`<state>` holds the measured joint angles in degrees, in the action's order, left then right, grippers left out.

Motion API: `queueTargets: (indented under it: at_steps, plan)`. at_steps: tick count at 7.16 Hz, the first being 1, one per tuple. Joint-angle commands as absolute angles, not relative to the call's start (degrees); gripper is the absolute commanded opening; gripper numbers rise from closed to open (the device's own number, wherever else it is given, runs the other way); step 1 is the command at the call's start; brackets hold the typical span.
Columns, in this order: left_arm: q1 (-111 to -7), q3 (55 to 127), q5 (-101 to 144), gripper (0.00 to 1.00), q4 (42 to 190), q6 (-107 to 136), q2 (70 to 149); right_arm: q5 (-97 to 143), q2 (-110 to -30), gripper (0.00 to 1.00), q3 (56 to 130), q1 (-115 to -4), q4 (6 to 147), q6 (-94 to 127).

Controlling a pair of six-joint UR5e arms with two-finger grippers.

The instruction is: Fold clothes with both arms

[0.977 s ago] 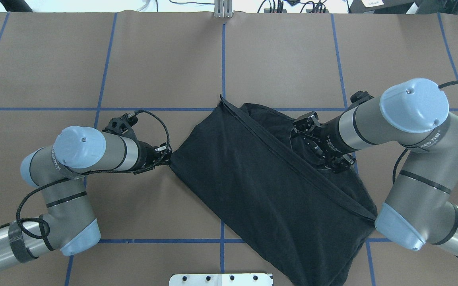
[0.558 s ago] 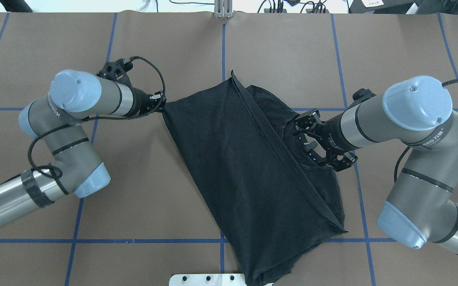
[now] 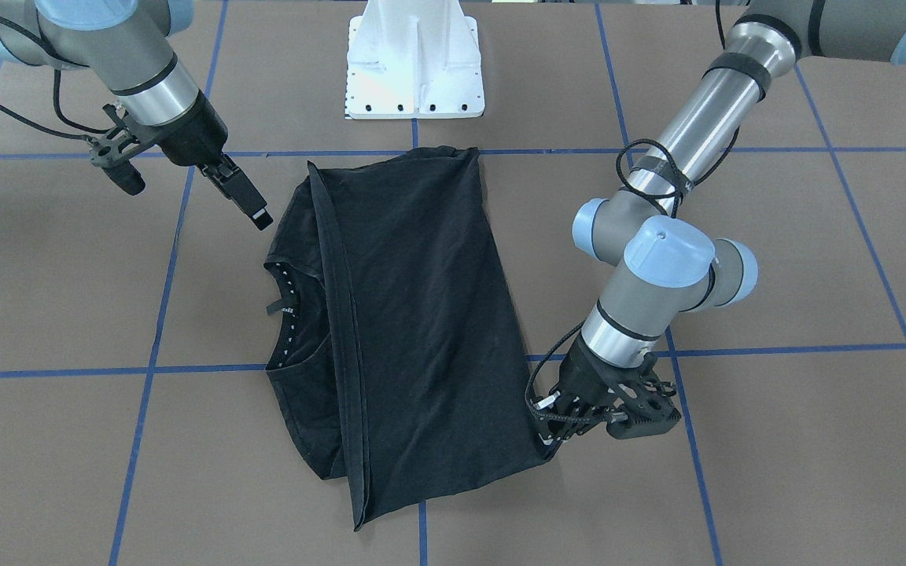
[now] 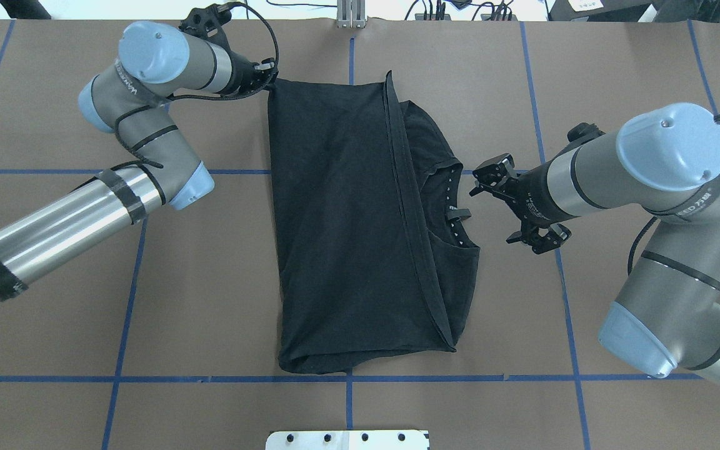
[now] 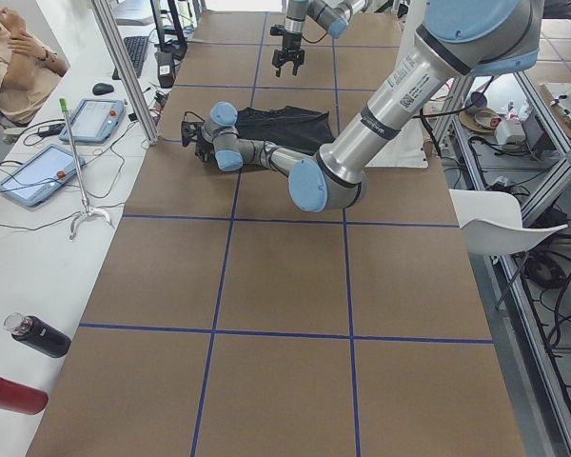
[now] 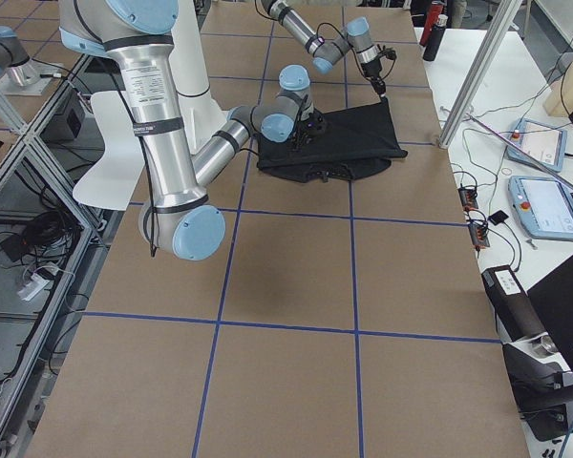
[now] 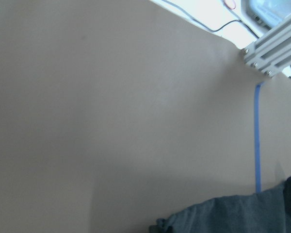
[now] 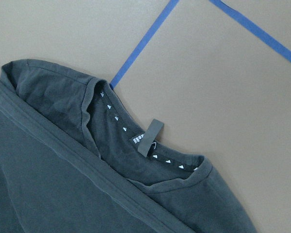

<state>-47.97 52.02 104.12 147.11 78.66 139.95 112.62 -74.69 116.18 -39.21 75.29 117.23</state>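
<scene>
Logging from the remote desk: the black T-shirt point(image 4: 347, 219) lies on the brown-paper table point(image 4: 210, 281), about mid-table, with its far left corner lifted. It is folded lengthwise, so a hemmed edge point(image 4: 413, 206) runs as a straight ridge from the far side back toward the robot. Mostly plain black cloth faces up. The collar point(image 8: 136, 141) shows on the robot's right of that ridge. My right wrist camera picks out a small hang loop point(image 8: 150, 137) and a row of white triangle marks inside the neckband. The left gripper point(image 4: 267, 74) sits low at the shirt's far left corner. I read it as clenched on that corner, since the cloth runs straight into the fingertips in the front view. The left wrist camera gives me a scrap of shirt edge at the bottom, bare paper and one blue tape line point(image 7: 257, 136). The right gripper point(image 4: 491, 177) hangs above the table just beside the collar, clear of the cloth, jaws apart, grasping nothing. The shirt's near edge lies right at the cross tape line ahead of the white pedestal point(image 3: 414, 63).
</scene>
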Motion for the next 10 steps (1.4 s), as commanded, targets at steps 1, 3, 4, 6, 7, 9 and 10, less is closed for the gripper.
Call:
queueTargets:
  at_steps: [1, 3, 4, 6, 7, 9, 10]
  plan:
    - [-49.0, 41.2, 103.5, 0.0, 151.3, 73.9, 146.6, 111.5, -73.3, 1.0, 115.9, -39.6, 75.1, 117.2]
    - [-49.1, 41.8, 103.9, 0.76, 151.5, 74.2, 146.9, 107.9, -69.4, 1.0, 113.5, -38.5, 75.2, 117.2]
    - [-49.7, 48.0, 104.2, 0.75, 151.1, 74.1, 143.2, 107.9, -67.8, 1.0, 112.1, -37.0, 75.3, 117.1]
    - [-50.2, 60.5, 108.2, 0.74, 148.5, 74.4, 134.3, 106.8, -67.9, 0.93, 112.4, -30.3, 76.5, 111.9]
    - [-50.2, 63.7, 108.3, 0.75, 147.9, 74.4, 131.8, 105.8, -67.2, 0.92, 112.9, -27.2, 79.9, 101.4]
    - [-50.3, 67.7, 109.0, 0.75, 147.9, 74.4, 127.4, 106.4, -66.3, 0.85, 113.3, -22.9, 87.4, 70.6]
    - [-50.5, 73.3, 111.7, 0.75, 147.2, 74.4, 122.6, 105.7, -63.9, 0.69, 112.8, -21.7, 93.5, 60.7]
